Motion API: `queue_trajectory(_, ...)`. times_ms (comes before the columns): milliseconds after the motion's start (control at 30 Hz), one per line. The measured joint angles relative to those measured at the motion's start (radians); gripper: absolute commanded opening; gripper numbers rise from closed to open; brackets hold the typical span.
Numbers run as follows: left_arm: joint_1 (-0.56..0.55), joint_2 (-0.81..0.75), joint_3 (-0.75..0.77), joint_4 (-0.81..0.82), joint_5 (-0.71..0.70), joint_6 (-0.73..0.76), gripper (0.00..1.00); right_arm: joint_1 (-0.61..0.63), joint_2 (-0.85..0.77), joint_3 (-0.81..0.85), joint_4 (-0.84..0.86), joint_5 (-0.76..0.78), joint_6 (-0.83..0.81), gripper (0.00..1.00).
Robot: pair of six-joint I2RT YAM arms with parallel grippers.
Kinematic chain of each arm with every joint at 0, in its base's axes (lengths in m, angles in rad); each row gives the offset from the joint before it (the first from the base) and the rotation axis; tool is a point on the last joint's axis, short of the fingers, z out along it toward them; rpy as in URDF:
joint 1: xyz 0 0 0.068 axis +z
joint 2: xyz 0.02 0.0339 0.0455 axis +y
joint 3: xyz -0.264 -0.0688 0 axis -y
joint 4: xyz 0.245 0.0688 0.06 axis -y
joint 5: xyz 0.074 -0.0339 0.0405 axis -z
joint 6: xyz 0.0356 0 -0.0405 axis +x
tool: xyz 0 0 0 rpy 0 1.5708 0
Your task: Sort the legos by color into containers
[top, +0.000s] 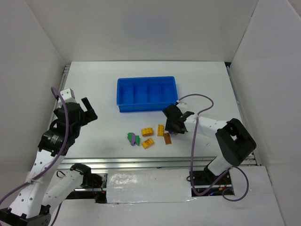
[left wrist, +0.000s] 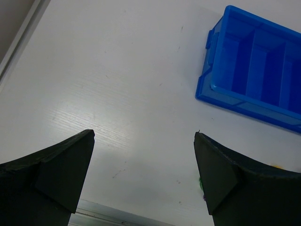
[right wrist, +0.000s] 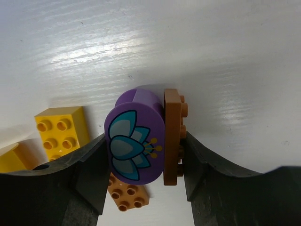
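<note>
Right gripper (right wrist: 145, 155): clenched on purple lotus-print brick (right wrist: 134, 141), with brown brick (right wrist: 172, 136) pressed flat against its side, both between fingers. Clicked together or merely squeezed: cannot tell. Second brown brick (right wrist: 127, 194) and yellow bricks (right wrist: 61, 129) lie on table close by. Blue tray (top: 146, 108) near, beyond gripper; no bricks visible in compartments. Left gripper (left wrist: 144, 139): released, over bare table, well apart from bricks. Judgement: two colours in one grasp. Part them before release, else both land in one compartment. Lift straight; hold squeeze firm.
</note>
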Motion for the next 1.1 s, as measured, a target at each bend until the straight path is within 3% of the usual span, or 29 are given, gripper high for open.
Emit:
queue_trajectory(167,0.000,0.005,0.000,0.005,0.022,-0.001,1.00,0.001,-0.105,-0.007,0.009,-0.007,-0.040,0.36)
queue_trajectory(300,0.001,0.030,0.007,0.015,0.122,-0.002,1.00,0.006,-0.274,-0.014,0.025,-0.071,-0.144,0.35)
queue_trajectory(433,0.002,0.099,0.060,0.043,0.376,-0.009,0.97,0.034,-0.452,-0.018,0.069,-0.207,-0.278,0.36)
queue_trajectory(567,-0.007,0.193,0.068,0.183,0.753,-0.053,0.95,0.064,-0.584,-0.014,0.118,-0.425,-0.398,0.38)
queue_trajectory(767,-0.103,0.357,0.072,0.333,1.083,-0.102,0.94,0.143,-0.553,0.032,0.128,-0.615,-0.522,0.38)
queue_trajectory(933,-0.140,0.387,0.067,0.399,1.188,-0.166,0.88,0.233,-0.520,0.063,0.121,-0.639,-0.590,0.39)
queue_trajectory(1100,-0.176,0.385,0.023,0.473,1.205,-0.217,0.86,0.236,-0.496,0.096,0.121,-0.632,-0.632,0.39)
